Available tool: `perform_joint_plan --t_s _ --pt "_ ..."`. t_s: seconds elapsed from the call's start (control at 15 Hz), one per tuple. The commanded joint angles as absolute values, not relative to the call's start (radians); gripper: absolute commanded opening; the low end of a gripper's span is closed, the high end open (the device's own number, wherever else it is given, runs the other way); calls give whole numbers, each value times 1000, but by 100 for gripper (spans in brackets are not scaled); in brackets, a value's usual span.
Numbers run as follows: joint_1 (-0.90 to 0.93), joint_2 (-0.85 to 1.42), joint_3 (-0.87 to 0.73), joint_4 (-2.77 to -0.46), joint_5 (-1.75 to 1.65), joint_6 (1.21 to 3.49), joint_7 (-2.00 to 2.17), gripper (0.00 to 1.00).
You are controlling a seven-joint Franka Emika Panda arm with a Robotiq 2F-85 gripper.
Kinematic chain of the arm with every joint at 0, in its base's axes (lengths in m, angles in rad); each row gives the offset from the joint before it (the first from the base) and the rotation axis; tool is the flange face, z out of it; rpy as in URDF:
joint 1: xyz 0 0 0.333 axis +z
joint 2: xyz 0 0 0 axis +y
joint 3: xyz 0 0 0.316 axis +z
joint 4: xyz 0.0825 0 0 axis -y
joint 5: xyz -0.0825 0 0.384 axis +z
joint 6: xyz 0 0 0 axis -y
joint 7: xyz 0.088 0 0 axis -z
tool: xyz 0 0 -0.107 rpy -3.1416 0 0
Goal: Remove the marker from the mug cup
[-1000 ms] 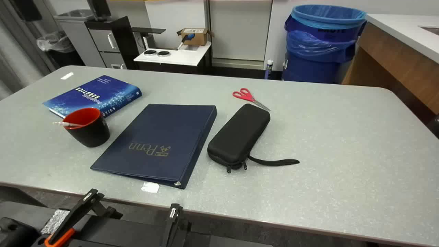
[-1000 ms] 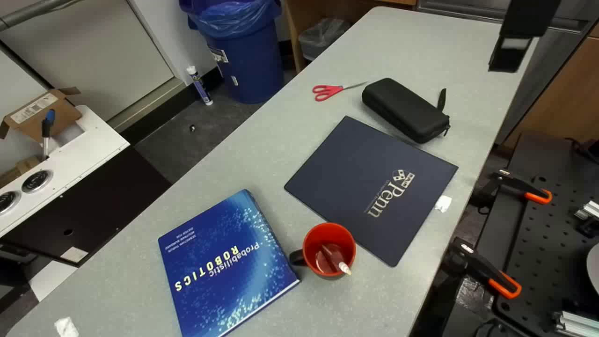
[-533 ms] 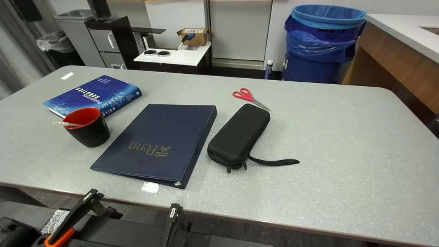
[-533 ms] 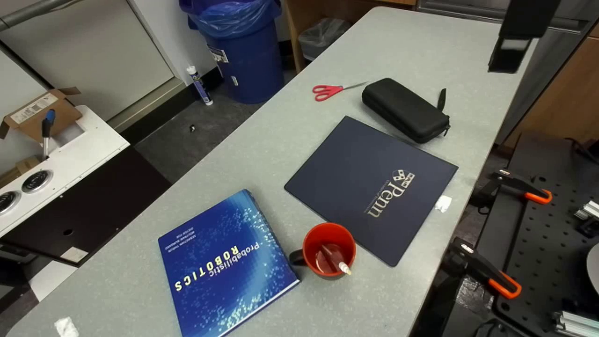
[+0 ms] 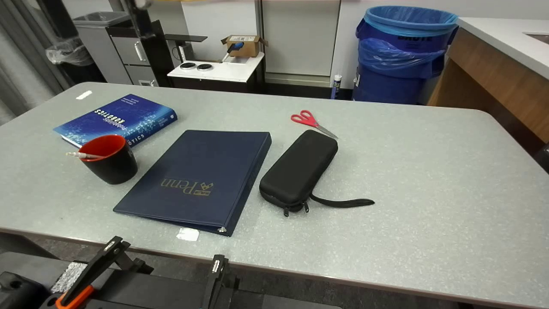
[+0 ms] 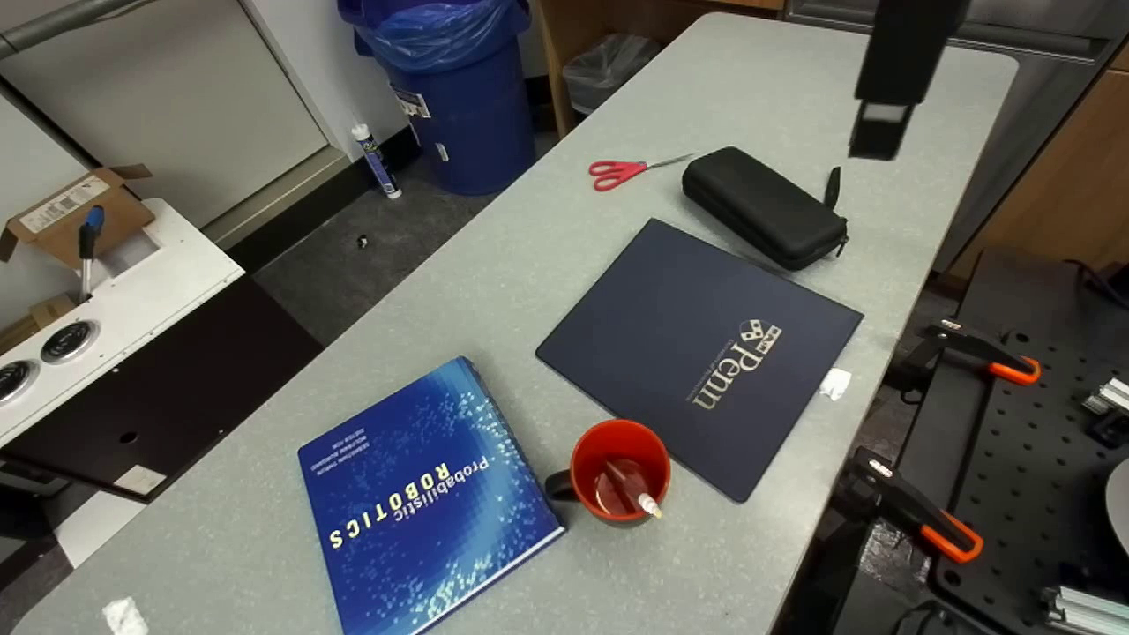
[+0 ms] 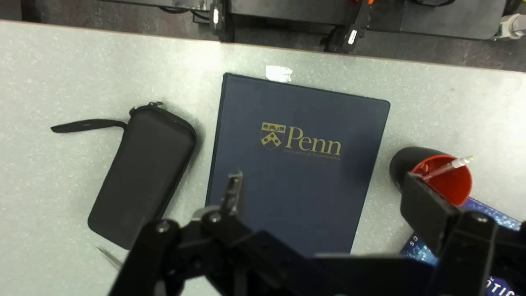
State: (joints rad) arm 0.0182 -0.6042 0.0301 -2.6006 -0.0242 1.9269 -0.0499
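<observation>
The mug cup, black with a red inside, stands upright on the table in both exterior views (image 5: 113, 168) (image 6: 620, 435) and at the right of the wrist view (image 7: 407, 158). The marker leans inside it, with its pale end sticking out over the rim, in both exterior views (image 5: 82, 155) (image 6: 648, 504) and in the wrist view (image 7: 450, 166). My gripper (image 7: 323, 179) is open and empty, high above the dark folder. One finger overlaps the mug's near edge in the wrist view. The gripper also shows at the top of both exterior views (image 5: 109, 34) (image 6: 876, 137), well apart from the mug.
A dark blue folder (image 5: 197, 171) lies beside the mug. A blue book (image 6: 423, 503) lies close to the mug's handle. A black zip pouch (image 5: 300, 167) and red-handled scissors (image 5: 311, 120) lie farther off. Clamps (image 6: 917, 507) stand beyond the table's edge.
My gripper has moved right and down at the top left of an exterior view. In the other exterior view it has moved left and slightly down. The mug and marker have not moved.
</observation>
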Motion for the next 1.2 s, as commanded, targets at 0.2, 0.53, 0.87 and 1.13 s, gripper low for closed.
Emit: perform_joint_plan --t_s 0.2,0.53,0.87,1.13 --pt "122 -212 45 -2423 123 2060 -114 99" --pt "143 -135 101 -2388 117 2062 -101 100" --pt "142 -113 107 -2378 117 2062 -96 100" --pt "144 -69 106 -2359 143 2074 -109 100"
